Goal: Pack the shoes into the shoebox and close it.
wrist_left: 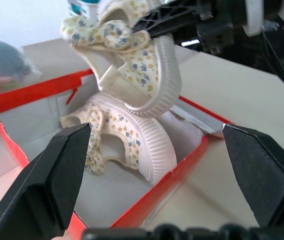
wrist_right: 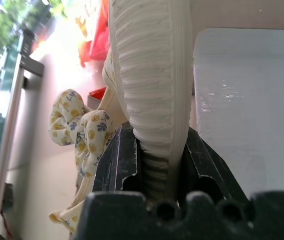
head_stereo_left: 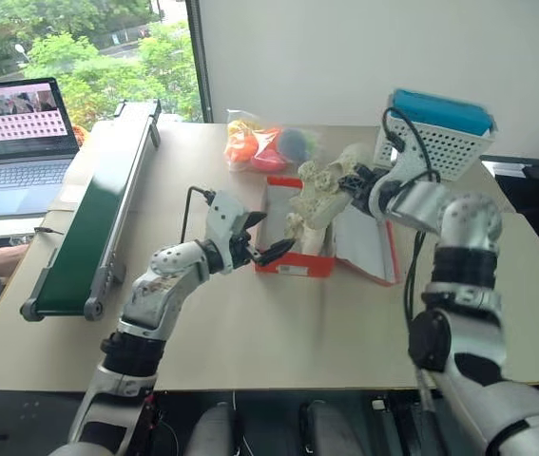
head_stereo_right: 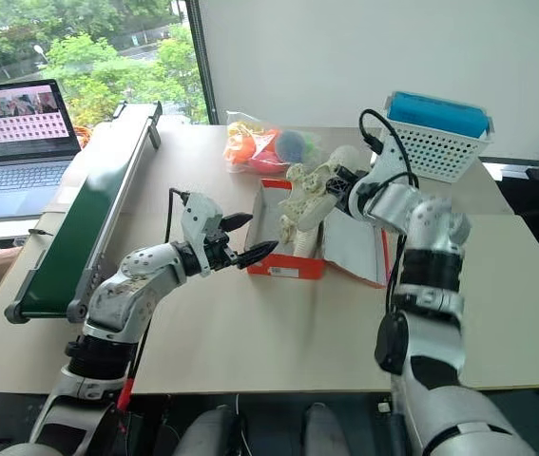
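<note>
The right pincer [head_stereo_left: 350, 187] is clamped on the ribbed sole of the second shoe [wrist_left: 131, 60], carrying it heel-high over the open shoebox [head_stereo_left: 293, 263] at mid-worktop [head_stereo_left: 250, 332], probably so it can drop beside its mate. The first shoe [wrist_left: 126, 137] lies inside. The left pincer [head_stereo_right: 245, 237], at the box's nine o'clock, gapes wide and empty, clear of the drop.

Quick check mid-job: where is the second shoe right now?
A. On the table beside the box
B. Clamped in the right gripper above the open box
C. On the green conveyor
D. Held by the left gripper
B: the right gripper pinches the second shoe by its sole over the open shoebox, where the first shoe already lies.
</note>
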You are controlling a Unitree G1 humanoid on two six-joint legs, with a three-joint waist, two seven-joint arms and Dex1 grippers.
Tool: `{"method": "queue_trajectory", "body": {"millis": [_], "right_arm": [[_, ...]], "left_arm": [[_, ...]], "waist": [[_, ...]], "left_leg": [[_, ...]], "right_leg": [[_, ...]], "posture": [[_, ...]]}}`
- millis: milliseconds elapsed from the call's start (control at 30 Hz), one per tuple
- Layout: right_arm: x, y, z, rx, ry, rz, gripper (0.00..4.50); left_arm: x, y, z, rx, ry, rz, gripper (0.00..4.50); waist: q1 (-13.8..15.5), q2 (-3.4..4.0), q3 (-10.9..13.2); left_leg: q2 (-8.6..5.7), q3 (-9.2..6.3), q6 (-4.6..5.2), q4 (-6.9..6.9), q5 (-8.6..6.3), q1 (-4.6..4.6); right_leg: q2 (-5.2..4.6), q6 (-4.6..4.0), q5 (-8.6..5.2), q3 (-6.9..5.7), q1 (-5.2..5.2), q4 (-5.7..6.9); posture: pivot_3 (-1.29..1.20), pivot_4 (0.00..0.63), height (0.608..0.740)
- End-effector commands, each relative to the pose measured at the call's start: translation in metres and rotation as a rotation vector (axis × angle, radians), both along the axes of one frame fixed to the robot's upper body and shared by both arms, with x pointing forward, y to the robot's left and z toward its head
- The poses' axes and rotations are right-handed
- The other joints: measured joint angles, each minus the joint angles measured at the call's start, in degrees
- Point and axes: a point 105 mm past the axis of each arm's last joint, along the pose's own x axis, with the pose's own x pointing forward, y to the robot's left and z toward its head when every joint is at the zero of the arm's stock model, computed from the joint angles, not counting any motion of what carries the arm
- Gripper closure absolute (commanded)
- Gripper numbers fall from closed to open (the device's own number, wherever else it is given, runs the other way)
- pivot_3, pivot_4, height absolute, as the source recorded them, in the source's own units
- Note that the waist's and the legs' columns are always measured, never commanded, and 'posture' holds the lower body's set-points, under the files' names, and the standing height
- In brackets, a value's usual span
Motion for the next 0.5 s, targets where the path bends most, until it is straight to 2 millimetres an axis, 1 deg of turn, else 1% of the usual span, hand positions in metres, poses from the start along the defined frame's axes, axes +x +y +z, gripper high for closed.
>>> {"method": "queue_trajectory", "body": {"millis": [33, 133, 200, 267, 333, 500], "right_arm": [[0.009, 0.022, 0.018, -0.054, -0.026, 0.098, 3.92], [0.014, 0.032, 0.018, -0.099, -0.007, 0.138, 3.92], [0.016, 0.039, 0.020, -0.107, 0.002, 0.164, 3.92], [0.016, 0.044, 0.018, -0.124, 0.020, 0.185, 3.92], [0.016, 0.048, 0.010, -0.153, 0.042, 0.201, 3.92], [0.014, 0.055, -0.026, -0.242, 0.107, 0.237, 3.92]], "left_arm": [[0.000, 0.002, 0.009, 0.027, -0.055, -0.036, 0.02], [0.000, 0.004, 0.005, 0.042, -0.051, -0.047, 0.02], [0.000, 0.004, 0.003, 0.043, -0.048, -0.043, 0.02], [-0.002, 0.005, 0.001, 0.044, -0.046, -0.040, 0.02], [-0.003, 0.006, 0.000, 0.043, -0.047, -0.034, 0.02], [-0.003, 0.009, 0.002, 0.029, -0.049, -0.003, 0.02]], "waist": [[-0.2, 0.02, 0.0], [-0.2, 0.08, 0.1], [0.1, 0.08, 0.1], [0.5, 0.08, 0.1], [0.6, 0.08, 0.1], [0.7, 0.09, 0.1]], "left_leg": [[0.01, 0.00, 0.00, 0.01, 0.00, -0.01], [-0.01, 0.00, 0.00, 0.02, 0.00, -0.09], [-0.03, -0.02, 0.01, 0.02, 0.00, -0.15], [-0.04, -0.02, 0.01, 0.06, -0.01, -0.28], [-0.05, 0.01, -0.05, 0.07, 0.03, -0.42], [-0.04, 0.02, -0.09, 0.07, 0.05, -0.45]], "right_leg": [[0.00, 0.00, 0.00, 0.00, -0.02, 0.01], [-0.04, 0.00, 0.00, -0.02, -0.06, 0.01], [-0.08, 0.01, 0.00, -0.06, -0.07, -0.02], [-0.11, 0.02, 0.01, -0.09, -0.18, -0.02], [-0.12, 0.02, 0.01, -0.05, -0.35, 0.02], [-0.12, 0.02, 0.01, -0.06, -0.39, 0.05]], "posture": [[0.00, 0.150, 0.705], [0.00, 0.150, 0.705], [0.00, 0.150, 0.705], [0.00, 0.150, 0.705], [0.00, 0.150, 0.705], [0.00, 0.150, 0.705]]}}
